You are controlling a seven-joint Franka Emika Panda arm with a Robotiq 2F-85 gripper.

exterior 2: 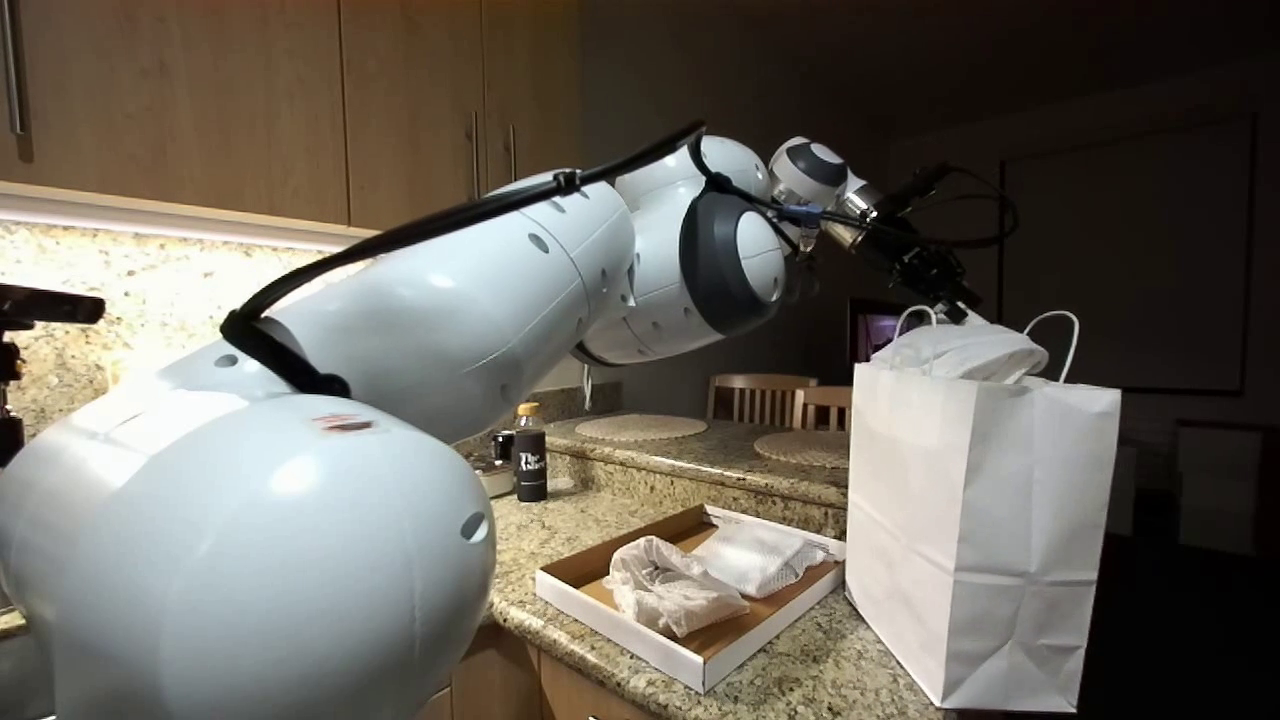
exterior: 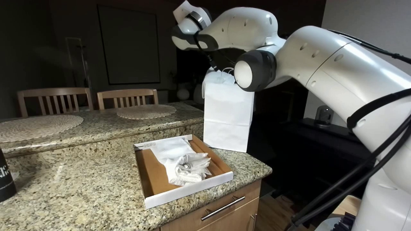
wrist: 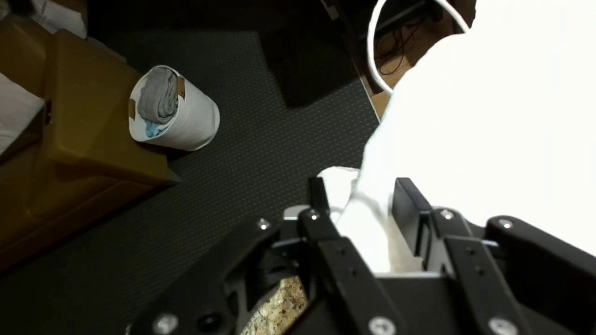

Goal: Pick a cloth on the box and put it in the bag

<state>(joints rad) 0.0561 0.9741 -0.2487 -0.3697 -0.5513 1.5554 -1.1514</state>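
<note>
The tall white paper bag (exterior 2: 960, 530) stands upright at the counter's end, its looped handles up. A white cloth (exterior 2: 985, 352) lies bunched across its top, bulging above the rim; in an exterior view part of the cloth (exterior: 217, 78) drapes at the side. Directly over it, my gripper (exterior 2: 955, 305) points down. The wrist view shows the gripper (wrist: 361, 193) with its jaws apart and overexposed white material between and beyond them; where cloth ends and bag begins, I cannot tell. Beside the bag sits the box (exterior: 151, 175), holding a crumpled white piece (exterior 2: 675, 590) and a flatter one (exterior 2: 758, 556).
Behind the box rises a counter ledge with round woven mats (exterior: 146, 111). A dark bottle (exterior 2: 530, 465) stands farther back. The granite counter ends close by the bag. In the wrist view a white bin (wrist: 195, 116) sits on the dark floor below.
</note>
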